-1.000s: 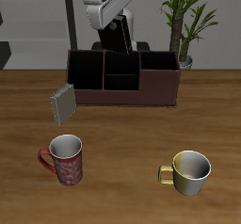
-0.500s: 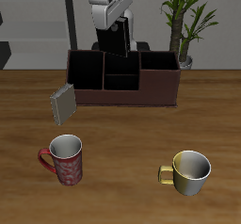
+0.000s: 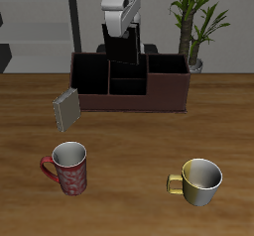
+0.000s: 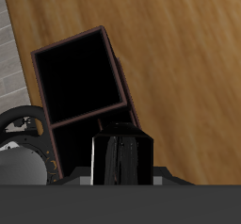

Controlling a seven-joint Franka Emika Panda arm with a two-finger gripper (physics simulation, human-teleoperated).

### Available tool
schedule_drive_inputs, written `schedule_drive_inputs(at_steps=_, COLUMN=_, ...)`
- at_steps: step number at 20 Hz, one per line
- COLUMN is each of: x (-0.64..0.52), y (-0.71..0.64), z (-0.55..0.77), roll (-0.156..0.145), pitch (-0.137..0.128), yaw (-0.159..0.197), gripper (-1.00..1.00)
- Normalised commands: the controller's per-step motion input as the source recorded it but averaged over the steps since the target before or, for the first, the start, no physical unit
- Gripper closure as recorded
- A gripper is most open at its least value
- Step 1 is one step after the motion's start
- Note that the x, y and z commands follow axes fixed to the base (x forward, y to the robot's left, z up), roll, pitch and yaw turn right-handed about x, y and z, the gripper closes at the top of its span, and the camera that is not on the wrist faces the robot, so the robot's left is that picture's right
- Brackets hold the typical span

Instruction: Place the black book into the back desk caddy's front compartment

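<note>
From the front and above, my tool (image 3: 121,32) hangs over the back desk caddy (image 3: 129,82), clamped on the black book (image 3: 121,46), a thin flat slab held upright with its lower edge at about the height of the caddy's rim. The caddy is a long maroon-brown open-top box, its partitions cutting it into dark cells. It sits far back on the wood-grain counter (image 3: 139,151). A small grey book (image 3: 66,108) stands upright, turned at an angle, just in front of the caddy's left corner. Nearer the front edge stand a red patterned mug (image 3: 66,168) and a yellow mug (image 3: 199,180), well apart from each other, with open counter between them and the caddy. A potted plant (image 3: 193,22) rises behind the caddy; my white arm hides part of the wall behind.

In the wrist view, the black book (image 4: 121,155) shows glossy and dark, held end-on; my fingers themselves are hidden in shadow. Beyond it a square, thin-walled cell of the caddy (image 4: 80,74) gapes black, its floor impossible to make out. Bare wood planks surround it.
</note>
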Motion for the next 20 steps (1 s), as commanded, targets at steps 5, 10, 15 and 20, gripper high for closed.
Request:
schedule_drive_inputs(at_steps=5, x=0.04, y=0.03, z=-0.11, roll=-0.013, pitch=-0.032, yaw=0.099, gripper=1.00)
schedule_drive_inputs(at_steps=10, x=0.00, y=0.04, z=-0.17, roll=-0.009, pitch=0.010, yaw=0.092, gripper=1.00)
schedule_drive_inputs(at_steps=15, x=-0.05, y=0.04, z=-0.07, roll=-0.001, pitch=-0.013, yaw=0.057, gripper=1.00)
schedule_drive_inputs(at_steps=20, x=-0.07, y=0.02, z=-0.05, roll=-0.006, pitch=0.011, yaw=0.024, gripper=1.00)
